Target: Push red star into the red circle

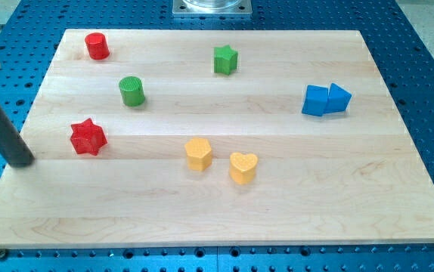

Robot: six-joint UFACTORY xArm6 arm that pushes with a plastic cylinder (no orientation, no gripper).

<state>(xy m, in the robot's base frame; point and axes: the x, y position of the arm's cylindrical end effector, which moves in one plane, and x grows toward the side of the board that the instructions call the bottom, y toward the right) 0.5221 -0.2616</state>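
Camera view has my tip (pixel 22 160) parked near the board's left edge, just left of the red star (pixel 88 137), not touching it. Nothing is gripped, since it's only a bare rod. The red circle (pixel 97 46) is seen well above, near the view's top left. A green cylinder (pixel 132 91) is spotted between them, slightly right.
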